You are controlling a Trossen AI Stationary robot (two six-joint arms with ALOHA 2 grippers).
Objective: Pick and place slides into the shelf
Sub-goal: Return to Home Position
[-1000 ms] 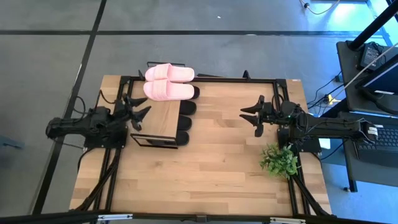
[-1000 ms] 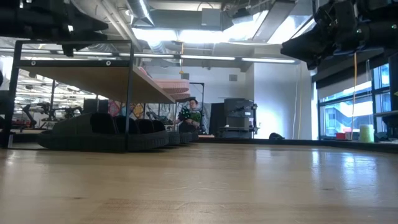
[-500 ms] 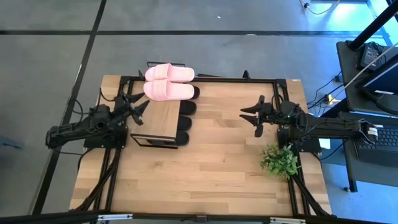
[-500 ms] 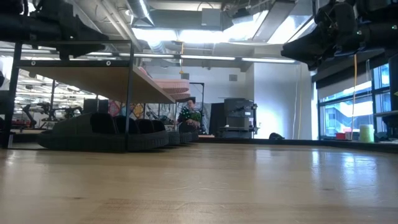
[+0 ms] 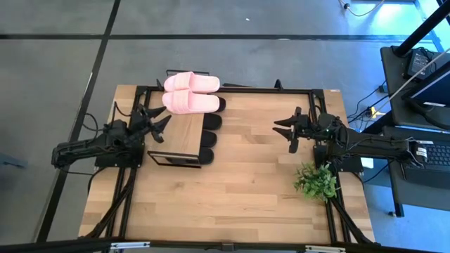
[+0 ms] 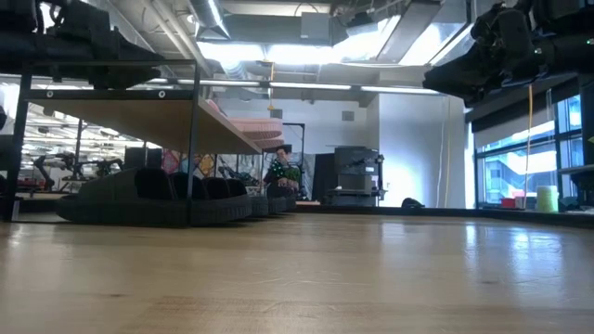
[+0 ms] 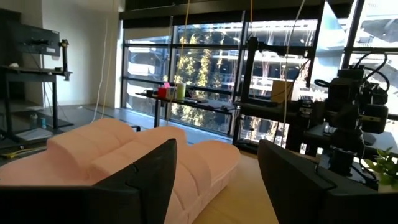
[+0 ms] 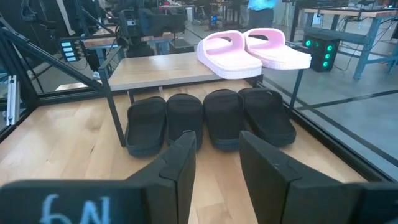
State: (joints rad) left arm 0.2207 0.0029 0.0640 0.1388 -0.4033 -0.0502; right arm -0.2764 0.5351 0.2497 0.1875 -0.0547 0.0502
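The shelf (image 5: pixel 179 133) stands on the left half of the table. Two light pink slides (image 5: pixel 190 93) lie side by side on the far end of its wood top board (image 8: pixel 158 70). Several black slides (image 8: pixel 208 117) rest in a row on the tabletop under the board, heels toward the table's right. My left gripper (image 5: pixel 159 128) hovers open at the shelf's left side, above the board, looking along the pink slides (image 7: pixel 124 155). My right gripper (image 5: pixel 283 133) hovers open over the table's right part, facing the shelf, with nothing between its fingers (image 8: pixel 183 158).
A small green plant (image 5: pixel 316 181) stands beside the right arm near the table's right edge. Bare wood tabletop (image 5: pixel 225 204) stretches between the shelf and the near edge. In the low view a person (image 6: pixel 278 167) shows far behind the table.
My left arm has swung a little, so its gripper now points more toward the far edge and the pink slides. Its fingers stay open. The slides and the shelf have kept still.
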